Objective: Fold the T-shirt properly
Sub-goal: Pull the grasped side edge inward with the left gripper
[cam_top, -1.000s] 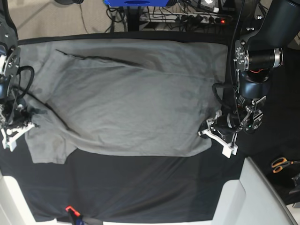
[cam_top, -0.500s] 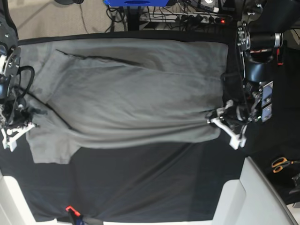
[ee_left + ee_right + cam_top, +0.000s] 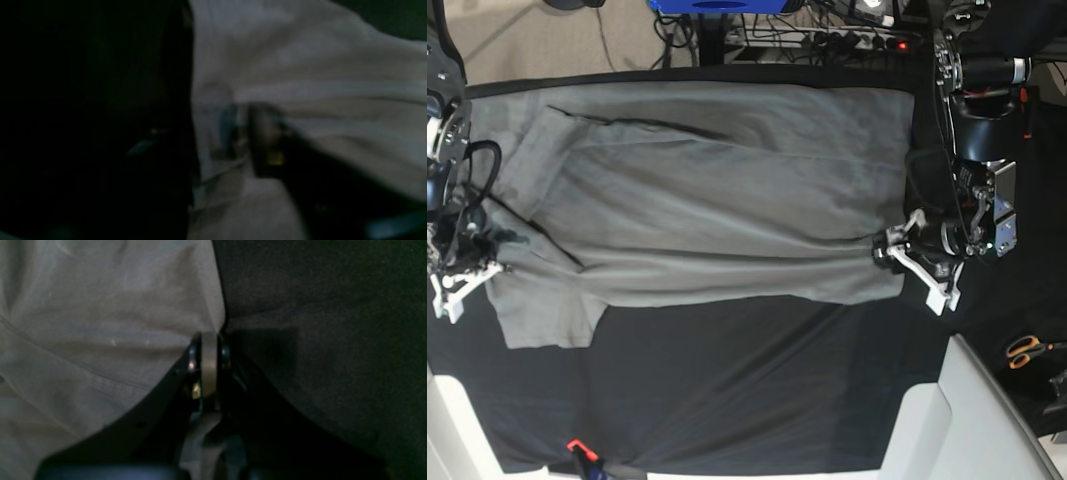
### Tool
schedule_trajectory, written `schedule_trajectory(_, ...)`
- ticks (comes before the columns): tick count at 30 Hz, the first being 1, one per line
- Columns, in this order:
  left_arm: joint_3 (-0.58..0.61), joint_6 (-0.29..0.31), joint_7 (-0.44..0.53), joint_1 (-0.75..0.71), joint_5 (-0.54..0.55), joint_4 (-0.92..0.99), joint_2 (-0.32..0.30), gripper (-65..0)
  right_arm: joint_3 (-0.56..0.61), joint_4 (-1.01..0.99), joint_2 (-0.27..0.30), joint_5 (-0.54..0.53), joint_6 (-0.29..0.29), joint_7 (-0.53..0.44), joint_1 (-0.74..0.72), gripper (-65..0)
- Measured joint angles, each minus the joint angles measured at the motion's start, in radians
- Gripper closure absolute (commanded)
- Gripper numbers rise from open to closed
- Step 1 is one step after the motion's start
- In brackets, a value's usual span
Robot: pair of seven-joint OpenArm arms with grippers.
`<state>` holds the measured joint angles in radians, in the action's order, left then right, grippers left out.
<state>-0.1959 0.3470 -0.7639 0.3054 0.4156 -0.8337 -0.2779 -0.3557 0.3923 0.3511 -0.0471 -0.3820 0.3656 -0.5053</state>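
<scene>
On the black cloth point(image 3: 727, 400), the right gripper point(image 3: 208, 340) pinches the T-shirt point(image 3: 707, 200); left gripper point(image 3: 905, 255) unclear.

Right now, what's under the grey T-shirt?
Under the T-shirt lies a black table cloth, visible around its edges. Whatever sits beneath the shirt's middle is covered and cannot be seen.

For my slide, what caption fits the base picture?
Two grippers, left and right, at opposite ends of a grey T-shirt spread on a black cloth.

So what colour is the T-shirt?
Plain medium grey; the T-shirt shows best in the base view.
</scene>
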Motion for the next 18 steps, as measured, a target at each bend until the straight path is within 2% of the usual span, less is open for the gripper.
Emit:
schedule_trajectory(2,-0.001,0.000,0.000,0.006,-0.001,-0.002,-0.003,-57.3,0.000,0.000,0.000,0.000,0.000,0.000,0.000,0.0)
schedule_trajectory(4,-0.001,-0.004,-0.004,0.005,-0.012,-0.011,-0.014,-62.0,0.000,0.000,0.000,0.000,0.000,0.000,0.000,0.0)
schedule_trajectory(6,-0.027,-0.011,-0.030,-0.014,-0.040,-0.051,-0.021,-62.5,0.000,0.000,0.000,0.000,0.000,0.000,0.002,0.0)
schedule_trajectory(11,-0.218,-0.026,-0.118,-0.012,-0.049,-0.116,-0.028,-62.5,0.000,0.000,0.001,0.000,0.000,0.000,0.002,0.0)
schedule_trajectory(18,-0.154,-0.014,-0.109,0.111,-0.040,-0.102,-0.019,-62.5,0.000,0.000,0.000,0.000,0.000,0.000,0.002,0.0)
